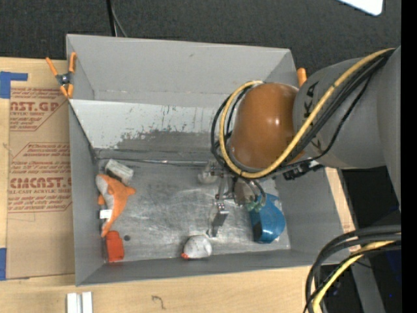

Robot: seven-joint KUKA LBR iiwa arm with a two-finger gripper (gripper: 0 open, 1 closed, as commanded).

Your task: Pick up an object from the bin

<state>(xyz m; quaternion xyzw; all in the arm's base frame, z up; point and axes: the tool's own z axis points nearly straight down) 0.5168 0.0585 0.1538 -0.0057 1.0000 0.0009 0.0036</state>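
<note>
My gripper (217, 220) hangs low over the bin floor, right of the middle, below the arm's wrist. A blue rounded thing (269, 224) with a green bit at its top lies just to its right, near the right wall. A small whitish-grey crumpled lump (197, 246) with a red tip lies at the front wall, just below and left of the gripper. Nothing shows in the gripper's grasp.
Along the left wall lie an orange and white toy-like thing (113, 198), a small orange block (115, 247) at the front left corner, and a white and grey piece (120, 169) further back. The arm covers the bin's right rear part.
</note>
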